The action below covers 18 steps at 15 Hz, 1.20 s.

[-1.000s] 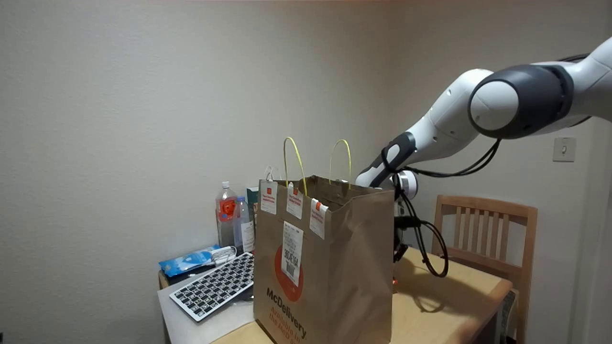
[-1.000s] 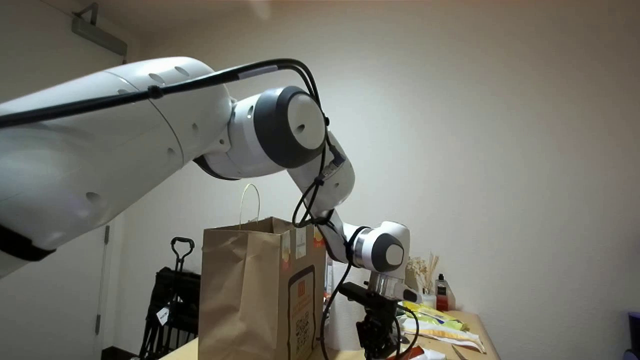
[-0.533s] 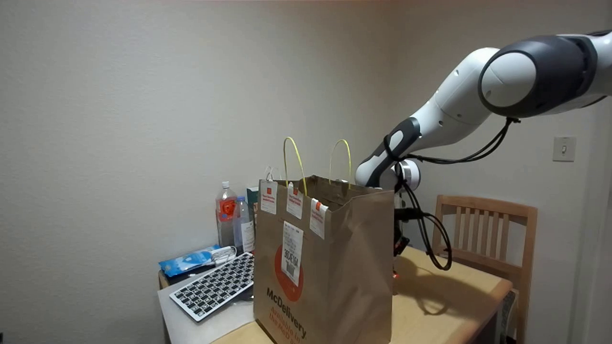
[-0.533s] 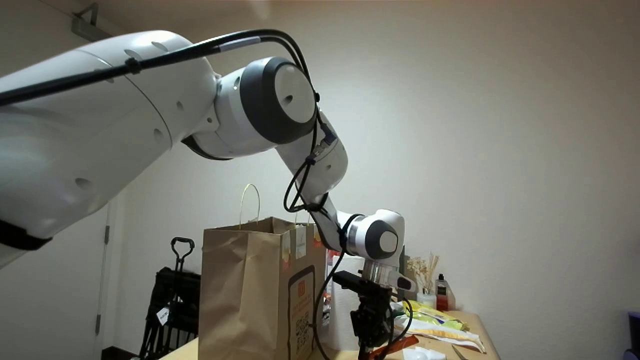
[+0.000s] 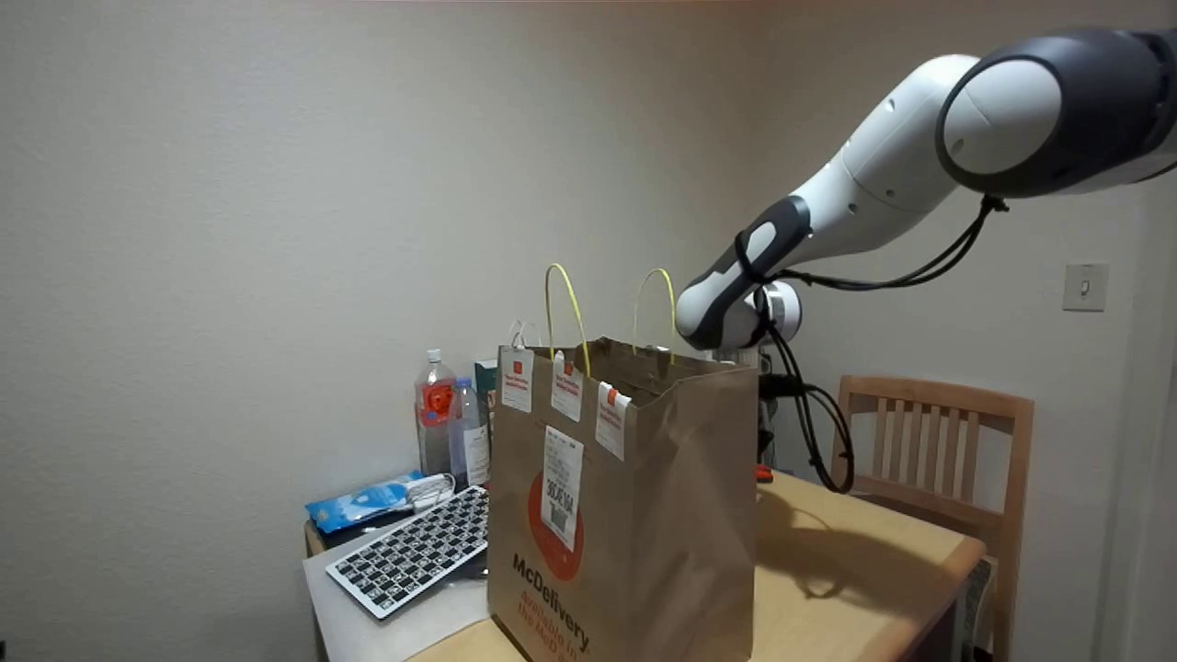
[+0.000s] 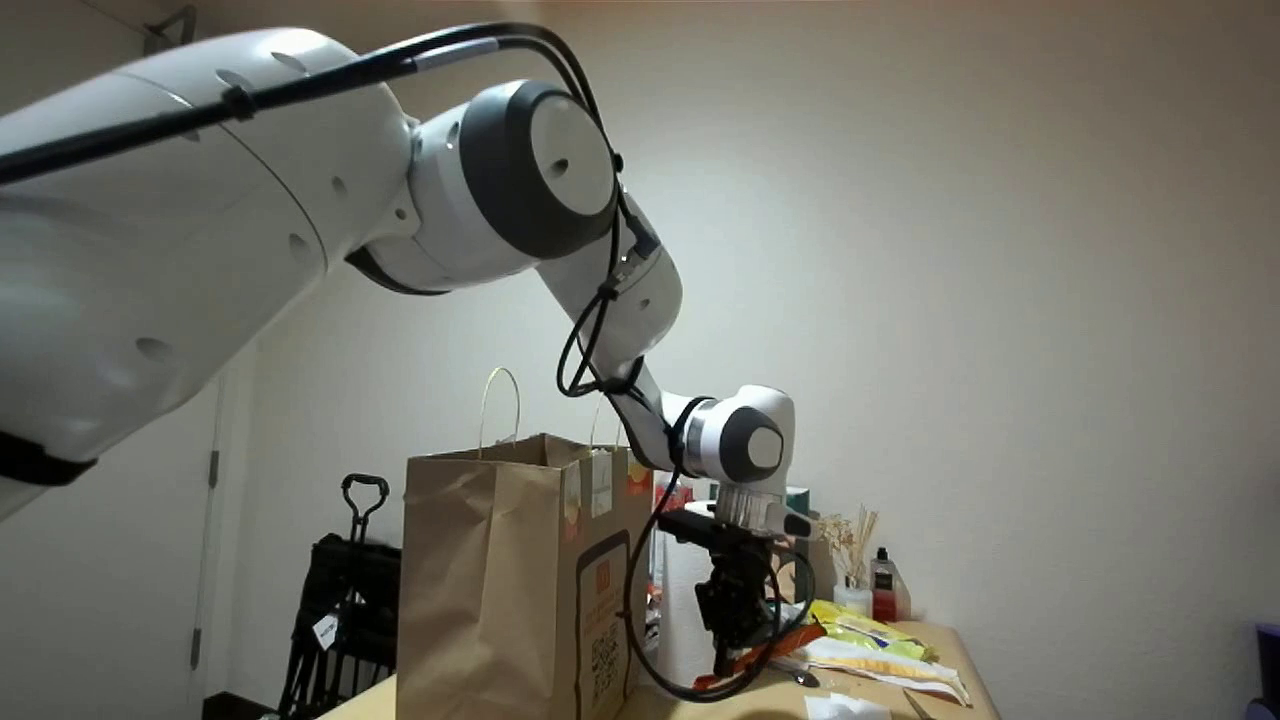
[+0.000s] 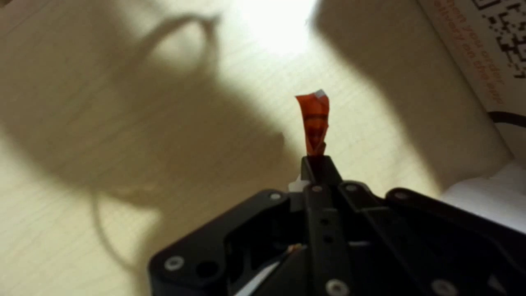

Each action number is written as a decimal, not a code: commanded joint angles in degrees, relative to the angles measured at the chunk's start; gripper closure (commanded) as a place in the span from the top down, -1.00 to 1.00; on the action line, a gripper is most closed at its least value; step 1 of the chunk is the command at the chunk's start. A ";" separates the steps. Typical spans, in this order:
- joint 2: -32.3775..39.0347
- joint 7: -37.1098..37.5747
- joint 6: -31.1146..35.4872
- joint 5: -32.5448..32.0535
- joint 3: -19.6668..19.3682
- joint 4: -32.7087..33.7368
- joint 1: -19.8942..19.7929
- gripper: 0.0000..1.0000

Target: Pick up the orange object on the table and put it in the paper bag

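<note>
Within tool (image 7: 319,166), orange object (image 7: 315,115) (pinched), ends protruding

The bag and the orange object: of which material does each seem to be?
The bag: apparently matte brown paper, from its creases and folded edges. The orange object: probably thin plastic film, since it bunches where pinched; finish uncertain, perhaps slightly glossy.
</note>
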 commanded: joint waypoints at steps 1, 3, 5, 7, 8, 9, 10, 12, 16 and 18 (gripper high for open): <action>-10.05 2.87 2.16 -5.59 -2.22 -7.38 3.87 -1.00; -13.52 5.01 2.58 -9.00 -2.99 -9.04 5.43 -1.00; -15.31 6.07 3.70 -11.77 -3.21 -10.21 6.08 -1.00; -13.07 4.85 1.25 -10.17 -2.14 -6.42 5.08 -0.98; -13.70 4.87 1.38 -10.41 -2.20 -7.00 5.18 -0.98; -13.90 4.87 1.67 -10.47 -2.24 -7.40 5.17 -0.98; -13.91 4.87 1.94 -10.48 -2.29 -7.67 5.17 -0.98; -13.91 4.87 2.22 -10.49 -2.33 -8.04 5.17 -1.00; -18.73 2.99 -1.29 -10.35 -1.08 -8.26 5.80 -1.00; -21.32 2.63 -5.15 -10.59 0.04 -7.61 6.50 -1.00</action>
